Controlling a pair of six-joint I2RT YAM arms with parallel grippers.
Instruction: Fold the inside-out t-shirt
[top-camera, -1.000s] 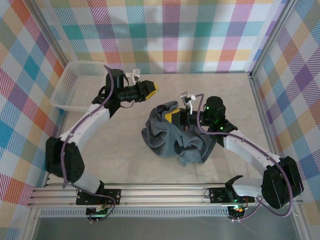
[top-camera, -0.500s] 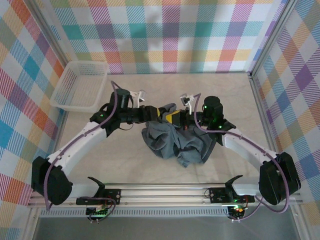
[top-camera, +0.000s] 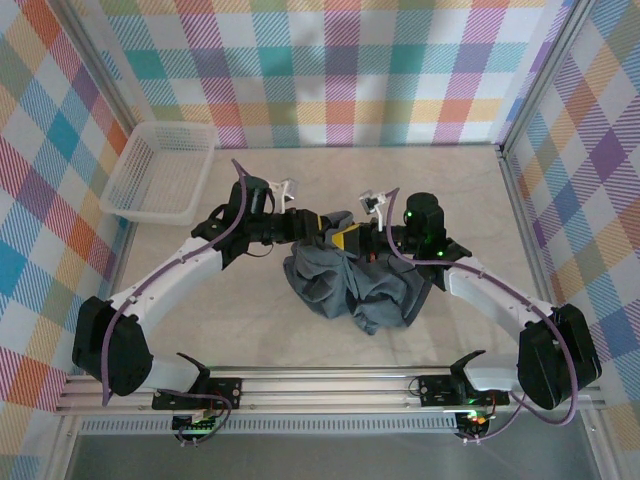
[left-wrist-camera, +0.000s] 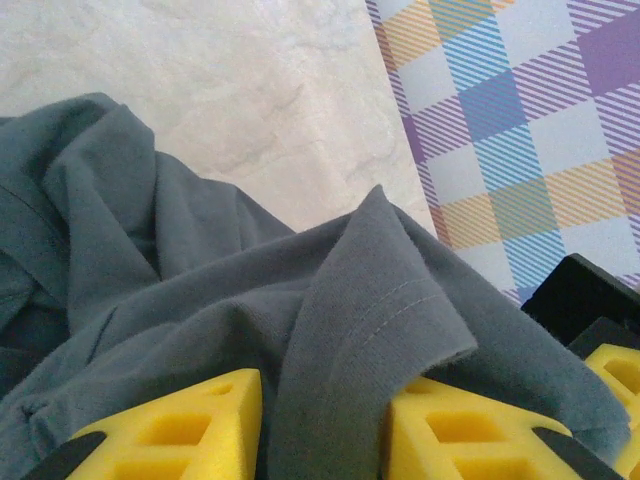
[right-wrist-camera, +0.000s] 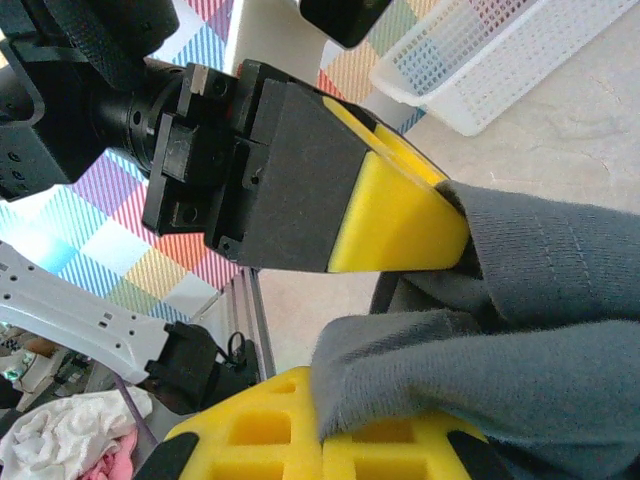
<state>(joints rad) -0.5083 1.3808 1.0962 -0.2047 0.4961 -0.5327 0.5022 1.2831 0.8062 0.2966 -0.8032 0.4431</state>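
The inside-out t-shirt (top-camera: 345, 285) is a slate blue-grey heap, bunched and wrinkled in the middle of the table. Both grippers meet at its far upper edge. My left gripper (top-camera: 320, 226) reaches in from the left. In the left wrist view a stitched fold of the shirt (left-wrist-camera: 200, 260) fills the gap between the yellow pads of that gripper (left-wrist-camera: 325, 400), which is still closing on it. My right gripper (top-camera: 350, 238) comes in from the right, its pads (right-wrist-camera: 325, 435) shut on a bunched edge of the shirt (right-wrist-camera: 540, 330). One left finger (right-wrist-camera: 400, 215) sits just above it.
A white lattice basket (top-camera: 160, 210) stands at the table's back left corner, also seen in the right wrist view (right-wrist-camera: 470, 100). Plaid walls close in the table on the left, back and right. The arms' rail runs along the near edge (top-camera: 320, 390).
My left arm has swung from beside the basket to the shirt's upper edge, and its jaws have narrowed on a fold. The right gripper has stayed shut on the shirt, barely moving.
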